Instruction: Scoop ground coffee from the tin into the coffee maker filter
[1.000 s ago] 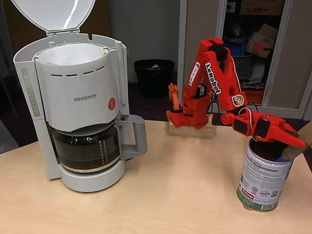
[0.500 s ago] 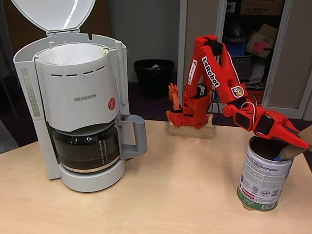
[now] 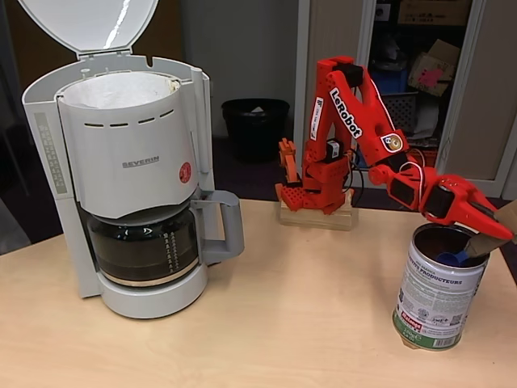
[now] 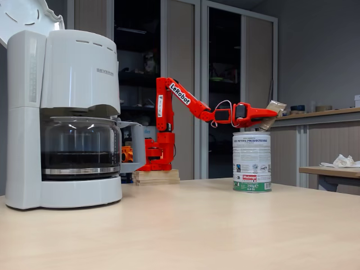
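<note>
The tin (image 3: 436, 299) stands upright at the right of the table, also seen as the tin (image 4: 251, 163) from the side. My red gripper (image 3: 489, 229) hovers over its far right rim, shut on a scoop's tan handle (image 3: 494, 239). The blue scoop bowl (image 3: 449, 259) hangs inside the tin's mouth, and its load is hidden. The tin's inside looks dark brown; I cannot make out the ground coffee itself. The white paper coffee maker filter (image 3: 121, 87) lines the open grey basket at the far left. From the side, the gripper (image 4: 265, 119) is just above the tin's top.
The SEVERIN machine (image 3: 121, 162) has its lid (image 3: 89, 24) raised and a dark glass carafe (image 3: 144, 250) below. My arm's base sits on a wooden block (image 3: 317, 217) at the table's back edge. Bare tabletop (image 3: 307, 307) lies between machine and tin.
The gripper has lifted slightly up and to the right over the tin, and more of the blue scoop bowl now shows inside the mouth.
</note>
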